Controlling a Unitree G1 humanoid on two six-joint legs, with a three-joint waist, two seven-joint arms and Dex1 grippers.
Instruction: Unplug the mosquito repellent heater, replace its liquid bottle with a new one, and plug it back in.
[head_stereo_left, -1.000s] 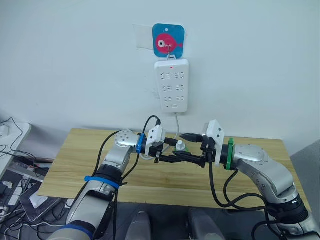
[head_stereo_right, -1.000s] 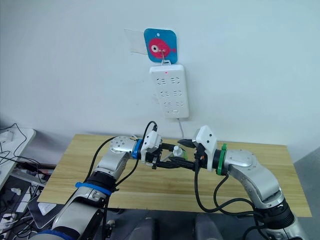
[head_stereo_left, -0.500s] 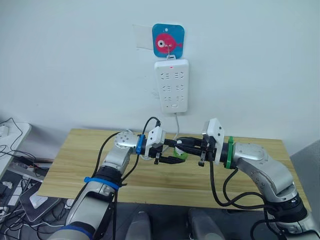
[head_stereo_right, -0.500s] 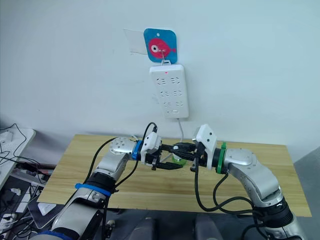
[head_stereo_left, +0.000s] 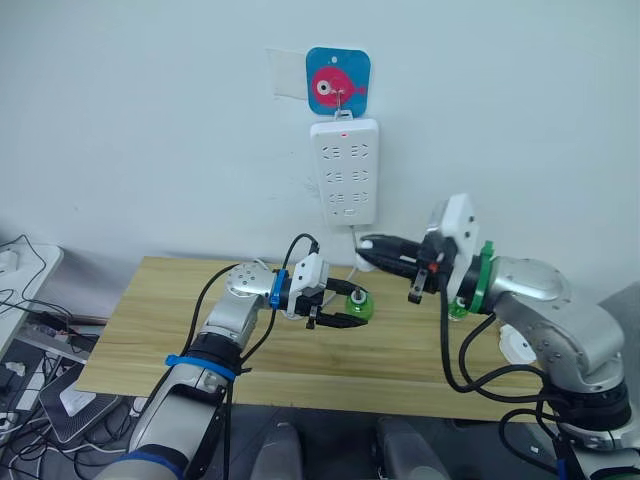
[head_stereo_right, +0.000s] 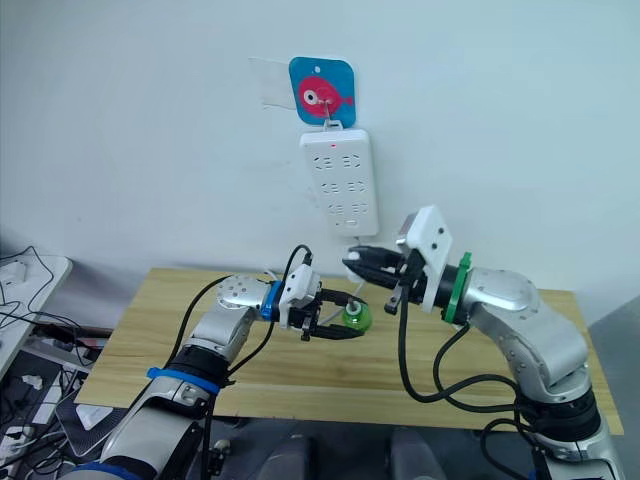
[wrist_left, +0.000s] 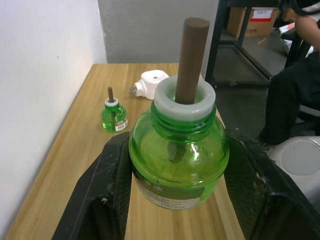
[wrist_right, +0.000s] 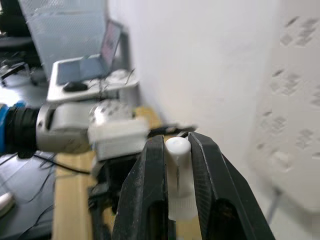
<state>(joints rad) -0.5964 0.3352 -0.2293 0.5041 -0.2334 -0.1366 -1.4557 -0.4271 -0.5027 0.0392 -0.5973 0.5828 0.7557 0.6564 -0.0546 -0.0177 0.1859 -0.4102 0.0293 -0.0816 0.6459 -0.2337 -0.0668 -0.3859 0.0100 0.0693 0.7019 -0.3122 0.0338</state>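
Note:
My left gripper (head_stereo_left: 338, 306) is shut on a green liquid bottle (head_stereo_left: 358, 305) and holds it above the table. In the left wrist view the bottle (wrist_left: 175, 160) sits between the black fingers, its brown wick (wrist_left: 192, 55) bare. My right gripper (head_stereo_left: 366, 251) is up and to the right of it, shut on a small white cap (wrist_right: 180, 200). The white mosquito repellent heater (wrist_left: 150, 82) lies unplugged on the table at the right (head_stereo_left: 520, 345), partly behind my right arm. A second small green bottle (wrist_left: 114, 112) stands near it.
A long white power strip (head_stereo_left: 345, 170) hangs on the wall from a blue fish hook (head_stereo_left: 338, 80), its cord dropping onto the wooden table (head_stereo_left: 160, 330). A seated person in dark clothes (wrist_left: 295, 90) is beyond the table's right end.
My right gripper shut on the bottle's white cap, then drew it off, rising up and to the right. The wick now stands bare. The left gripper has kept hold of the bottle.

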